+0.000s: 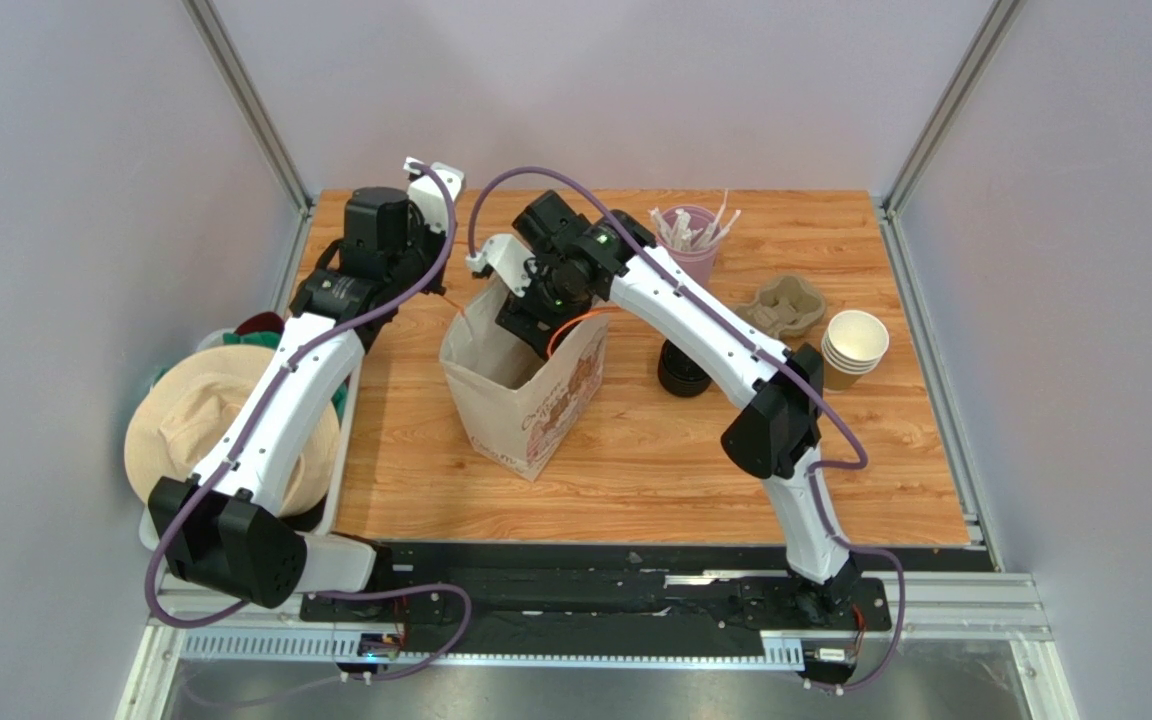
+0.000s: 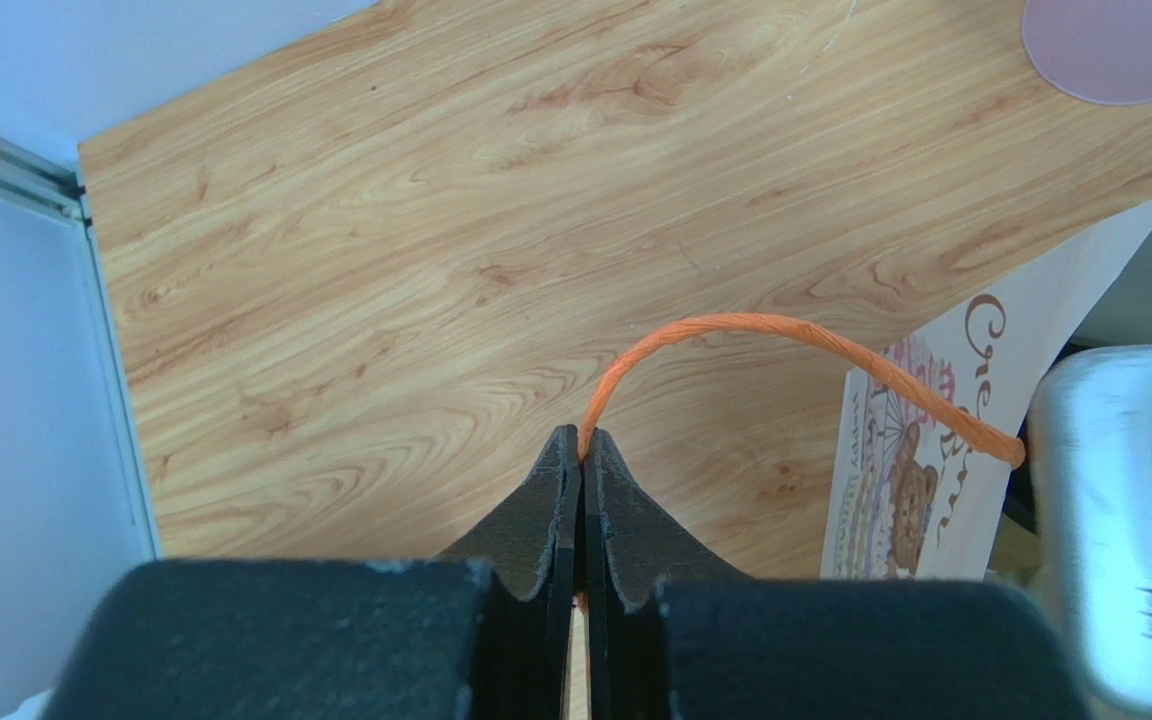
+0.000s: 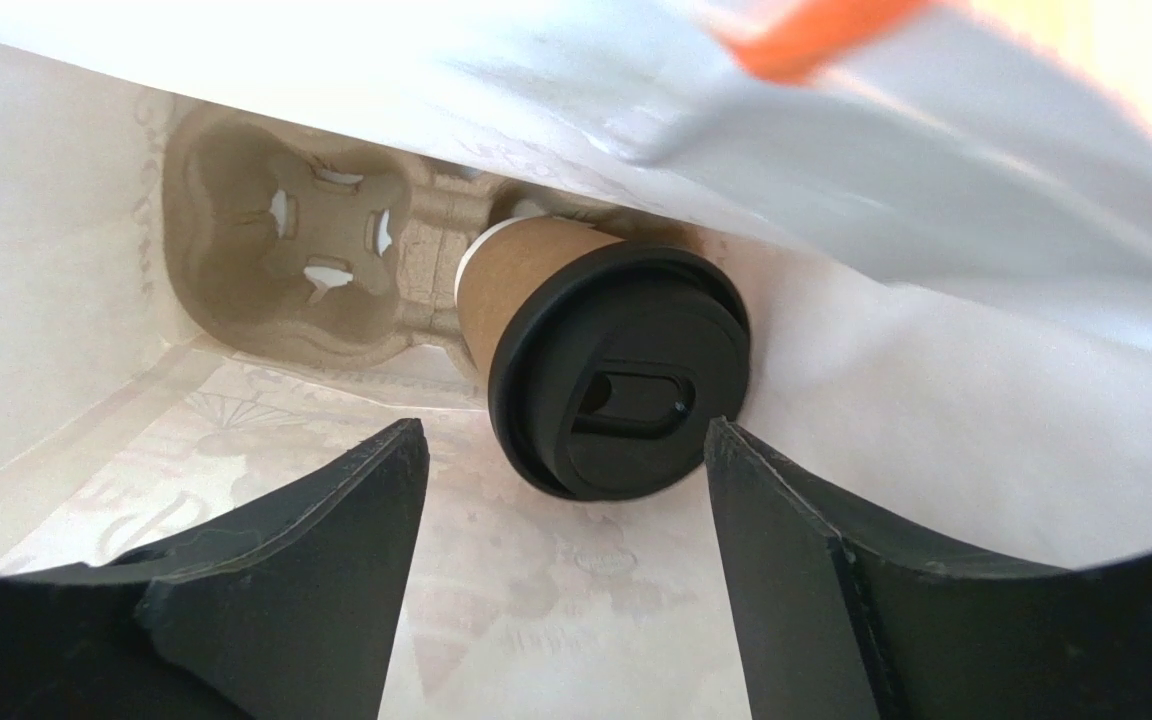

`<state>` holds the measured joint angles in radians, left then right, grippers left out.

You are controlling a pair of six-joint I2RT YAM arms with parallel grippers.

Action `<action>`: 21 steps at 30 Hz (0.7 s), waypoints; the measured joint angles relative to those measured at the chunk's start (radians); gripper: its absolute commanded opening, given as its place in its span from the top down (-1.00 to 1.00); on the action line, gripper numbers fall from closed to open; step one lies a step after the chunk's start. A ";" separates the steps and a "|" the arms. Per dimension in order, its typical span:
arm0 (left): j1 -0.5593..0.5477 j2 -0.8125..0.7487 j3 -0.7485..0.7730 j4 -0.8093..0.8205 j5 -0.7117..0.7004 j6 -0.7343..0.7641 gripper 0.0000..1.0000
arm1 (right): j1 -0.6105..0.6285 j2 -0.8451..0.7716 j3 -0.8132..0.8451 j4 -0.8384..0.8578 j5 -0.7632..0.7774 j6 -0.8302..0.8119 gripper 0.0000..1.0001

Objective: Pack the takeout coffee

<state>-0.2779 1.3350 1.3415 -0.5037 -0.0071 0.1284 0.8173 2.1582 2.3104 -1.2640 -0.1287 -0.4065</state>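
The coffee (image 3: pixel 605 375) sits inside the bag (image 1: pixel 525 405) by a tray (image 3: pixel 289 248), the right fingers (image 3: pixel 312 570) open and clear of it, the left fingers (image 2: pixel 552 510) clamped on the handle (image 2: pixel 778 338); only withdrawal seems left.

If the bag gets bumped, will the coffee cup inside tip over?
Possibly: the coffee cup seems to sit by the pulp tray, not down in it, which would steady it. Its black lid looks pressed on, so spills seem unlikely. The paper bag looks thin and may flex.
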 measured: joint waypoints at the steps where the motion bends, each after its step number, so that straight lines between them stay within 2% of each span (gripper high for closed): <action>1: 0.000 0.000 0.000 0.000 0.002 0.000 1.00 | 0.000 -0.008 0.000 0.002 0.000 0.000 -0.48; 10: 0.000 0.000 0.000 0.000 0.008 -0.004 1.00 | 0.000 -0.074 0.008 0.022 -0.011 0.003 -0.49; 12: 0.000 0.000 0.000 0.000 0.011 -0.004 0.93 | 0.000 -0.100 0.008 0.037 -0.017 0.005 -0.49; 15: 0.000 0.000 0.000 0.000 0.024 -0.004 0.76 | 0.000 -0.157 0.008 0.064 -0.022 0.006 -0.50; 16: 0.000 0.000 0.000 0.000 0.031 -0.004 0.60 | 0.000 -0.182 0.008 0.074 -0.023 0.006 -0.51; 18: 0.000 0.000 0.001 -0.001 0.043 -0.001 0.46 | 0.000 -0.232 0.008 0.095 -0.023 0.006 -0.54; 19: 0.000 0.000 0.003 -0.002 0.050 0.004 0.28 | 0.000 -0.256 0.008 0.106 -0.023 0.006 -0.57; 21: 0.000 0.000 0.012 -0.005 0.062 0.011 0.12 | 0.000 -0.310 0.008 0.131 -0.023 0.005 -0.57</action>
<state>-0.2779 1.3350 1.3537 -0.5083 0.0551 0.1398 0.8173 1.8481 2.3180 -1.1328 -0.1513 -0.4011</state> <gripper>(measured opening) 0.330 0.776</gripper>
